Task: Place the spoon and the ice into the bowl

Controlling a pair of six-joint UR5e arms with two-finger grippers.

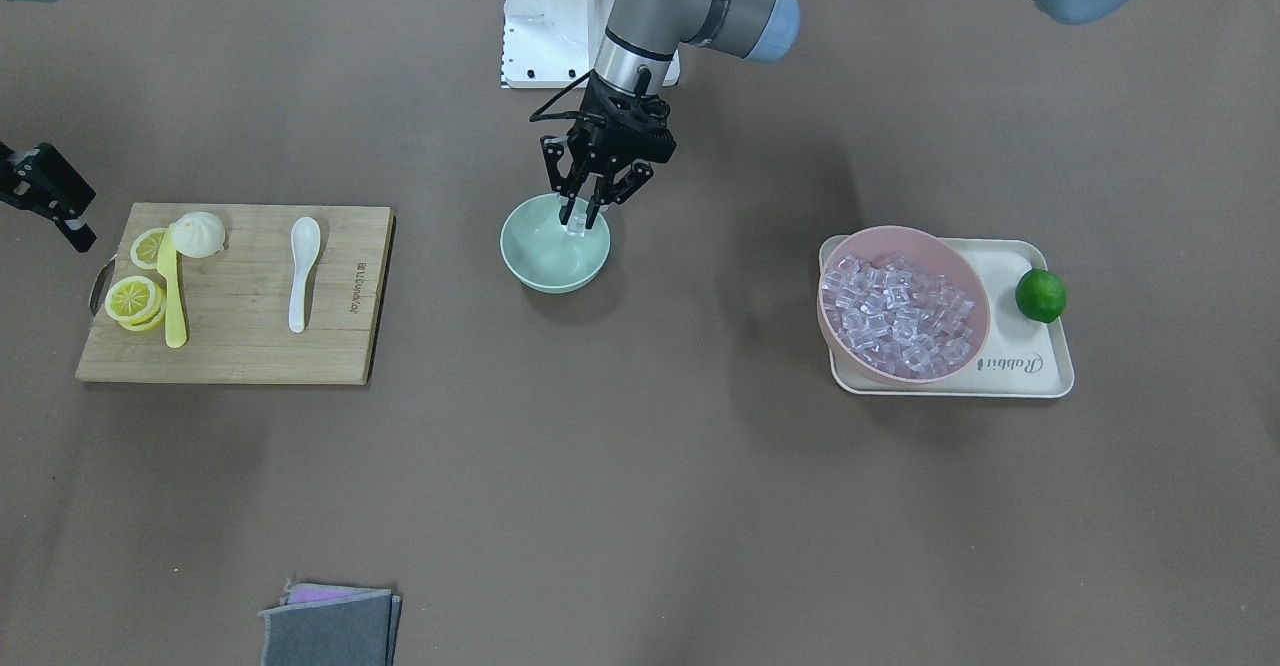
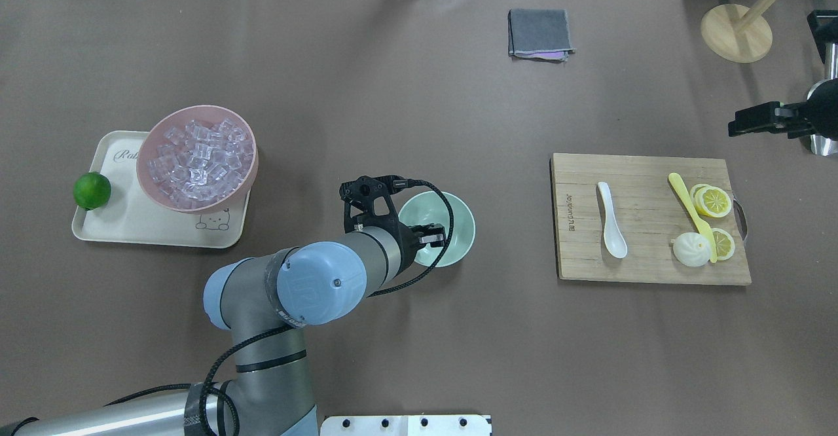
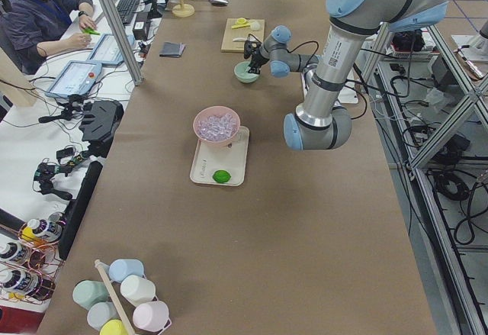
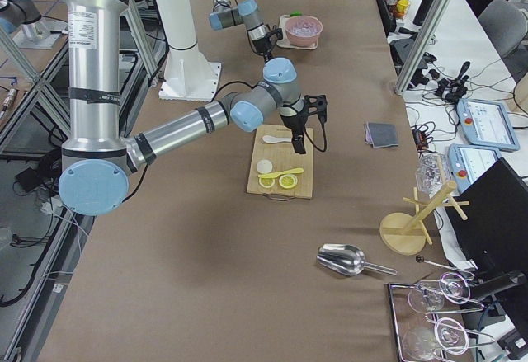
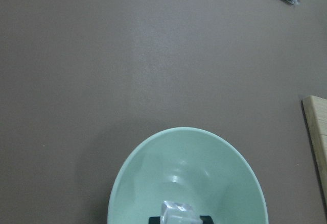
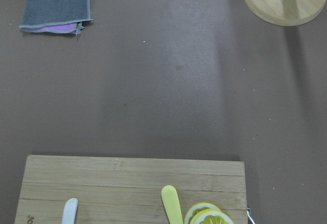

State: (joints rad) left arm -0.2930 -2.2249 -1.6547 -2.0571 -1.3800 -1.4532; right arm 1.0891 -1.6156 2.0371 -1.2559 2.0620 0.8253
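My left gripper (image 1: pixel 580 218) hangs over the mint-green bowl (image 1: pixel 530 266), opening to let go of one clear ice cube (image 1: pixel 577 228). In the left wrist view the cube (image 5: pixel 178 213) sits between the black fingertips (image 5: pixel 154 219), just above the inside of the bowl (image 5: pixel 153 183). More ice fills the pink bowl (image 1: pixel 840 341). The white spoon (image 1: pixel 303 266) lies scoop-up on the wooden cutting board (image 1: pixel 240 351). My right gripper (image 2: pixel 736 125) hovers beyond the board's outer end, looks open and holds nothing.
On the board lie a yellow knife (image 1: pixel 172 296), lemon slices (image 1: pixel 133 298) and a white bun (image 1: pixel 200 234). The pink bowl and a lime (image 1: pixel 1040 296) sit on a cream tray (image 1: pixel 1010 371). A folded grey cloth (image 2: pixel 538 33) and a wooden stand (image 2: pixel 736 33) are at the far side.
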